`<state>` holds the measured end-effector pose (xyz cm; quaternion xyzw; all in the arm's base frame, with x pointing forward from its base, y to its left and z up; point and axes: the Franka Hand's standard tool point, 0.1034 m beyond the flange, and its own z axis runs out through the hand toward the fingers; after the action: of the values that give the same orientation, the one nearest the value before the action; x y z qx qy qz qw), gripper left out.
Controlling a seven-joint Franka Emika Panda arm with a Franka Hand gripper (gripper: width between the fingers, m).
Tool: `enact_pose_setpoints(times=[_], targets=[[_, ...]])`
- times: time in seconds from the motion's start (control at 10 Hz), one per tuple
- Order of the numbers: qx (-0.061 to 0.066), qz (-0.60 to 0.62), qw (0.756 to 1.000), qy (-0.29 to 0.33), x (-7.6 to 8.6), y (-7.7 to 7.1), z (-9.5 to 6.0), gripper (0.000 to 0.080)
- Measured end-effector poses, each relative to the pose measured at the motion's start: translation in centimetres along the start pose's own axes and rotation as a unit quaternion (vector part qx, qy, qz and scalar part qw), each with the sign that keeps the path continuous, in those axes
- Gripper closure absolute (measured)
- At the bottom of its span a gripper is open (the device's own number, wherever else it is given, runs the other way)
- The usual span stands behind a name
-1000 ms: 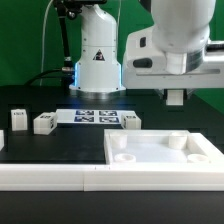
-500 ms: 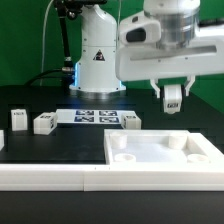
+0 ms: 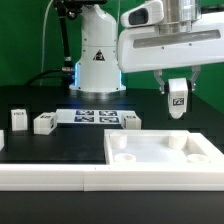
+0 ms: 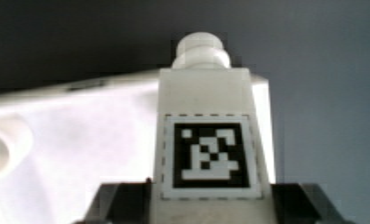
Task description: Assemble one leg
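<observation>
My gripper (image 3: pixel 177 88) is shut on a leg (image 3: pixel 178 100), a small white block with a black-and-white tag on its face. It hangs in the air above the far right corner of the large white tray-like part (image 3: pixel 160 158) with round sockets. In the wrist view the leg (image 4: pixel 210 120) fills the middle between my dark fingers (image 4: pixel 121 205), with a round peg at its far end, and the tray part (image 4: pixel 66 125) lies below it. Four more legs are on the table: three at the exterior view's left (image 3: pixel 19 119) (image 3: pixel 43 123) and one by the tray's back edge (image 3: pixel 131 120).
The marker board (image 3: pixel 90 117) lies flat on the black table behind the tray. A white rail (image 3: pixel 50 175) runs along the table's front edge. The robot's white base (image 3: pixel 98 60) stands at the back.
The gripper has risen with the leg in it and shifted slightly to the exterior view's right, carrying the leg higher to above the tray's far right corner.
</observation>
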<state>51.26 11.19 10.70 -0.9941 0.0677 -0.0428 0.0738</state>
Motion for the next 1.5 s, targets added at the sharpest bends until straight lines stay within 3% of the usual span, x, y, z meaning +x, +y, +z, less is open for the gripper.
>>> enact_pose_setpoints(times=[0.2,0.6,1.1,1.3,1.5], targets=[[-0.009,-0.047,0.996,0.073,0.3,0.0,1.1,0.0506],[-0.008,-0.107,0.982,0.158,3.2,-0.9,-0.8,0.0506],[-0.010,-0.119,0.980,0.162,3.4,-0.7,-0.7,0.0506],[-0.016,-0.143,0.974,0.177,7.1,-0.5,-1.5,0.0506],[-0.013,-0.144,0.972,0.186,9.7,-1.3,-2.0,0.0506]])
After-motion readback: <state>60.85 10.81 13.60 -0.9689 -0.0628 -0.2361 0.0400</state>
